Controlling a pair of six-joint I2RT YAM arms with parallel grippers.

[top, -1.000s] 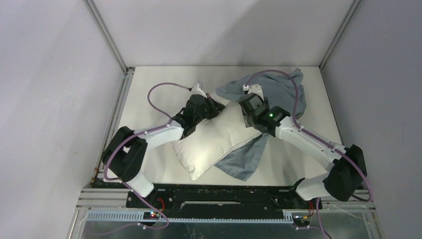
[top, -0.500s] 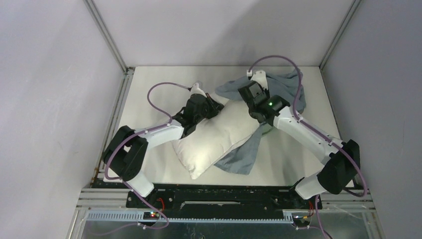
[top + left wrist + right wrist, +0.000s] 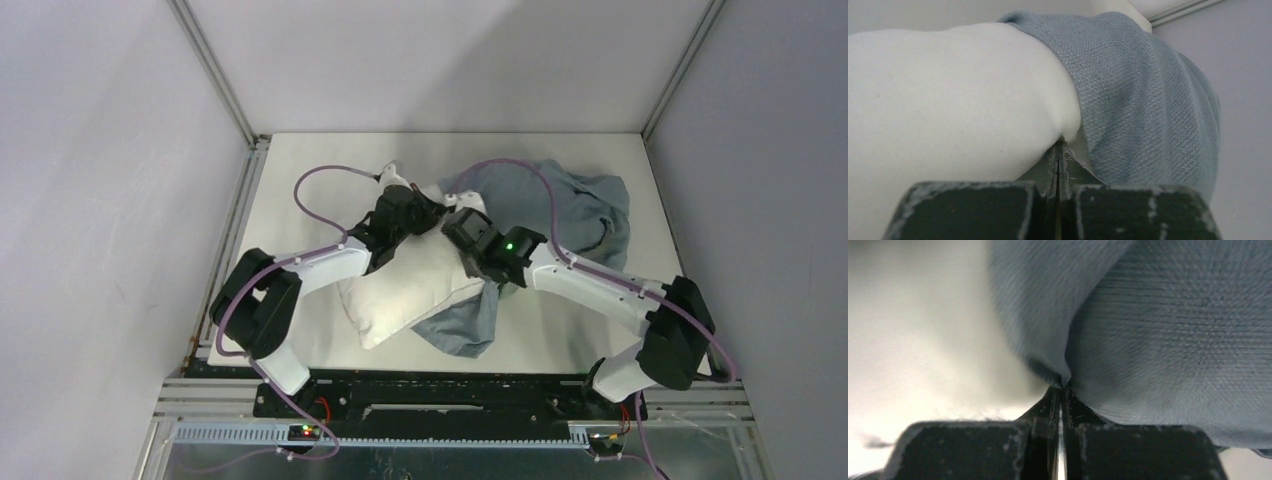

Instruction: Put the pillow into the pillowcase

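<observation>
Pillow [image 3: 405, 290] lies diagonal mid-worktop [image 3: 300, 180], one end toward the near-left corner. It's plump, soft, prob. light and squashes under a pinch, so best held at the edge seam. Pillowcase [image 3: 585, 205] is heaped toward the far-right corner, w/ a flap under the pillow. It's limp and slippy; take it by the mouth hem. Left gripper [image 3: 1059, 150] is clamped tight on the pillow's far end. Right gripper [image 3: 1062, 390] is closed on a pillowcase fold just beside it. Purple cable [image 3: 545, 180] loops over the cloth & could snag.
</observation>
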